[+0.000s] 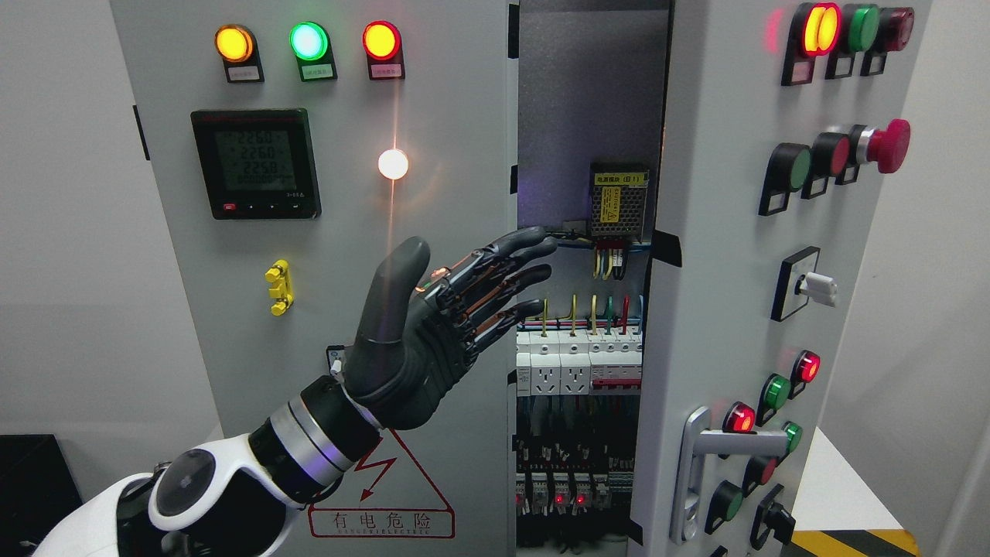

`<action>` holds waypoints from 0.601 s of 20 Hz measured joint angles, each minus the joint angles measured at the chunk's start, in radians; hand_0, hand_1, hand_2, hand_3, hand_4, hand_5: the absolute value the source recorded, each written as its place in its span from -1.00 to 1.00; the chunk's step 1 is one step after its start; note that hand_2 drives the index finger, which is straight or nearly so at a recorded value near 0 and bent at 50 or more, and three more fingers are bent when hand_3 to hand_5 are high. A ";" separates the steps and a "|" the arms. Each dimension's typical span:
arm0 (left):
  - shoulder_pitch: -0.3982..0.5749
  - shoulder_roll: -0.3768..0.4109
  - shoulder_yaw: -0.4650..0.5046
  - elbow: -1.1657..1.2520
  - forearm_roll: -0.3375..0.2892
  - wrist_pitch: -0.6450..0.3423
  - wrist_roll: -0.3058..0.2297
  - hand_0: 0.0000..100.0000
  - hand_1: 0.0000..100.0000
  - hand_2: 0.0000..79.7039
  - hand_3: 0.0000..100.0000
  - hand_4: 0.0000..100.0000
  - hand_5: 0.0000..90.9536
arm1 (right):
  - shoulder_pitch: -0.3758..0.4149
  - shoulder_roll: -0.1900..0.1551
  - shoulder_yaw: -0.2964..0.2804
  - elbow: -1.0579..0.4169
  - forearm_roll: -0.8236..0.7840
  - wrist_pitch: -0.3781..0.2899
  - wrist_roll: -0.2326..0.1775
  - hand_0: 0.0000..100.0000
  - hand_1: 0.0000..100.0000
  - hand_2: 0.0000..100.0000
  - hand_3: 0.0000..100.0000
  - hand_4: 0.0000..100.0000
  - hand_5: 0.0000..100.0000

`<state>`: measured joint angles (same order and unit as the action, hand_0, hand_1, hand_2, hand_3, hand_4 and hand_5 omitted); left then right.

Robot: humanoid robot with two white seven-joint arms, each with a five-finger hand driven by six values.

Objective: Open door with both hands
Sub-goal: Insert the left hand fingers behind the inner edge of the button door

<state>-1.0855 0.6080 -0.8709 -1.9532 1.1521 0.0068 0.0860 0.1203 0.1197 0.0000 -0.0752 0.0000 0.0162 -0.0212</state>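
Note:
A grey electrical cabinet fills the head view. Its left door (325, 232) carries three lit lamps, a digital meter and a yellow latch. The right door (719, 255) stands swung partly outward, with a silver lever handle (708, 456) low down. Between the doors a gap shows wiring and breakers (580, 363). My left hand (495, 282) comes up from the lower left, palm flat and fingers spread, with its fingertips (541, 246) reaching past the left door's right edge into the gap. It holds nothing. My right hand is out of the picture.
Push buttons, a red emergency stop (885, 145) and a rotary switch (808, 288) stud the right door. A warning triangle sticker (387, 495) sits low on the left door. A black box (35, 487) stands at the lower left, a white surface at the lower right.

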 measured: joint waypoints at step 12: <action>-0.069 -0.109 -0.097 0.032 0.021 0.006 0.001 -1.00 -1.00 -1.00 -1.00 -1.00 -1.00 | 0.000 0.000 0.000 0.000 0.000 0.000 0.003 -0.62 -1.00 -1.00 -1.00 -1.00 -1.00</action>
<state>-1.1544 0.4992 -0.9682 -1.9209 1.1735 0.0129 0.0868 0.1203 0.1197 0.0000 -0.0750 0.0000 0.0162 -0.0179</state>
